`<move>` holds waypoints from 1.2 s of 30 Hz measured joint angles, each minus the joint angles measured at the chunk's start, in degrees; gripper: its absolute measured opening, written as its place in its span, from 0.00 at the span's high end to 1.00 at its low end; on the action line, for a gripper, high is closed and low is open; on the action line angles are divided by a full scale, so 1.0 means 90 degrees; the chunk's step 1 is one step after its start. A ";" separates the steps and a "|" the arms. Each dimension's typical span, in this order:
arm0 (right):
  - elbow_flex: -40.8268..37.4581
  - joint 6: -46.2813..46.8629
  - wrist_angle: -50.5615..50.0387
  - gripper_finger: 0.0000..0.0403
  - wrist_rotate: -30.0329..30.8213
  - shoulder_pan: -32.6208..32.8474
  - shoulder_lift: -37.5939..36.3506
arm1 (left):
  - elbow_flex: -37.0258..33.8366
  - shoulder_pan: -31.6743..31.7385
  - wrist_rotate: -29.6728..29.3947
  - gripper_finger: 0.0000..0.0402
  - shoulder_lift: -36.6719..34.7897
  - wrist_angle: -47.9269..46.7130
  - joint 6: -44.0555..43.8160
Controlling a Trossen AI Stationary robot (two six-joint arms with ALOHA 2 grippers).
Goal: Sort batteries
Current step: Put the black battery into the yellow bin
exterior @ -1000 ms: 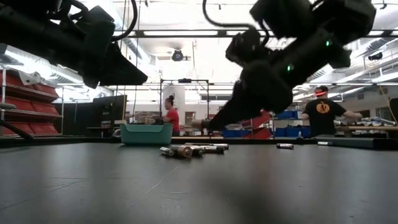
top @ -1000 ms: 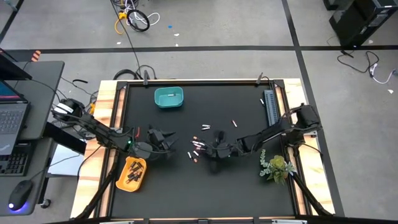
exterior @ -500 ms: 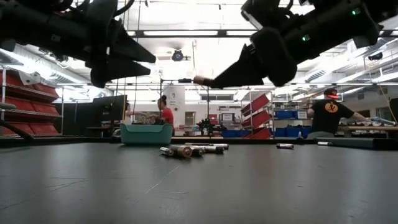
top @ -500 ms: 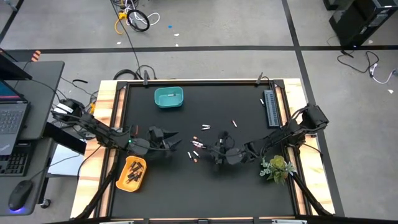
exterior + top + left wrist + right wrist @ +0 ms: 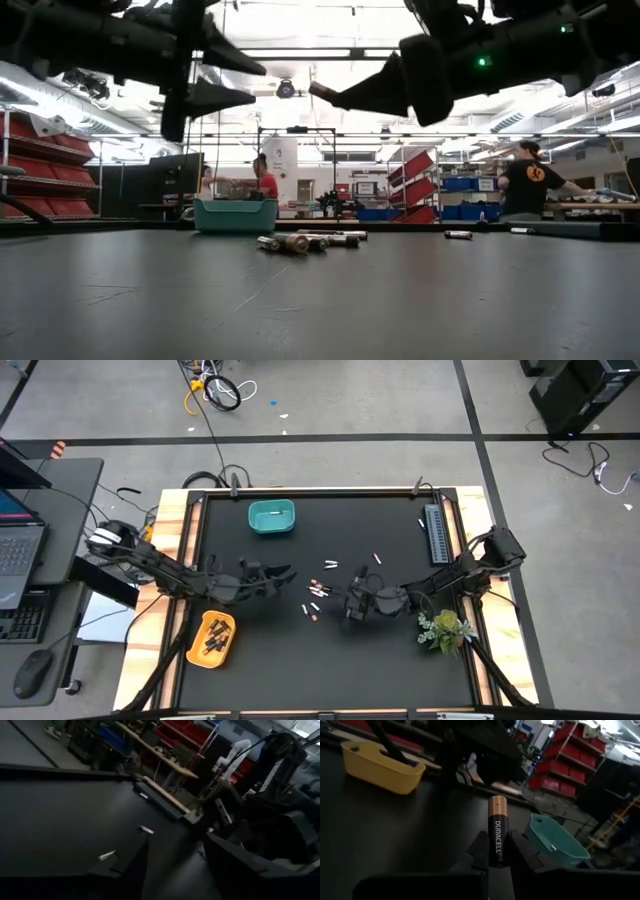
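Batteries (image 5: 318, 594) lie scattered near the middle of the dark surface (image 5: 300, 660), a small cluster of pale and dark cylinders with a few strays toward one o'clock. More dark ones already sit in the yellow bin (image 5: 211, 638) at about eight o'clock, and a pale one shows in the teal bin (image 5: 271, 517) at about eleven o'clock.

Starting at the left, the left gripper (image 5: 285, 573) hangs above the surface, just left of the cluster, with its fingers (image 5: 131, 865) spread and nothing between them. A second ago it was in much the same spot; it has barely moved since. That suggests it is waiting to reach for the next piece.

Moving right past the cluster, the right gripper (image 5: 350, 607) is held clear of the surface at about three o'clock from the pile. Its fingers pinch a black, copper-topped battery (image 5: 497, 836), which stands up between them in the right wrist view. A second ago this gripper was down at the cluster; it has since lifted and pulled back slightly to the right. So one more battery has left the pile and now needs carrying to a bin, probably the yellow one, which holds the dark kind.

Most of the pile is still unsorted.
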 joint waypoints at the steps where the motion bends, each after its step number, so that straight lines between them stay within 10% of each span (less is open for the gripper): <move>1: 0.0000 -0.0026 0.0069 0.91 -0.0057 -0.0026 0.0000 | 0.0139 0.0007 0.0051 0.49 0.0124 0.0022 0.0021; 26: 0.0007 -0.0074 0.0316 0.91 0.0162 -0.0303 0.0000 | 0.1986 0.0292 0.0025 0.49 0.2954 0.1523 0.0776; 36: -0.0005 -0.0022 0.0371 0.91 0.0193 -0.0316 0.0000 | 0.1987 0.0503 0.0407 0.85 0.3163 0.2159 0.1307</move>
